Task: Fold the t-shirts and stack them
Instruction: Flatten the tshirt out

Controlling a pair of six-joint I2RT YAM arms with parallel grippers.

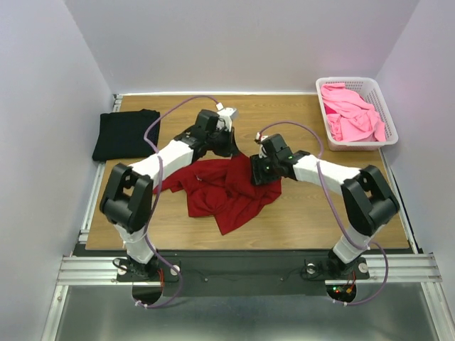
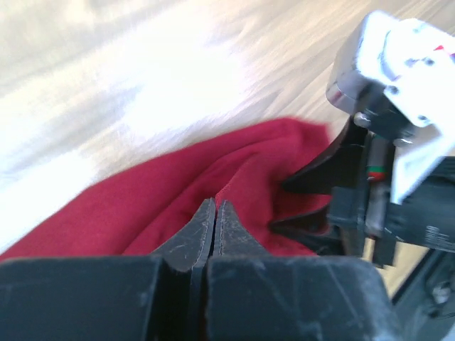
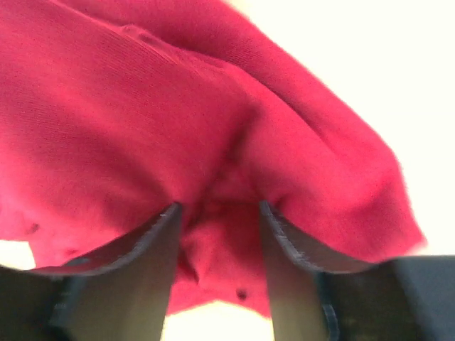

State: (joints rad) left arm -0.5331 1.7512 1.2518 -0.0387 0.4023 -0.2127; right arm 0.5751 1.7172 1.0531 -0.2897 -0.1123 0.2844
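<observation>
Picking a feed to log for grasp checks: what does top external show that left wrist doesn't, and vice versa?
Only top external: the folded black t-shirt at far left, the white basket holding pink t-shirts at far right, both whole arms, and the full crumpled outline of the dark red t-shirt.
Only left wrist: the left end effector, fingers pressed together at a ridge of red cloth, and the spread fingers of the right end effector beside it.
Both: the dark red t-shirt, the wooden table, and the right end effector at the cloth.

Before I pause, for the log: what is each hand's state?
Left hand: closed, pinching the dark red t-shirt.
Right hand: open, straddling a fold of that shirt.
</observation>
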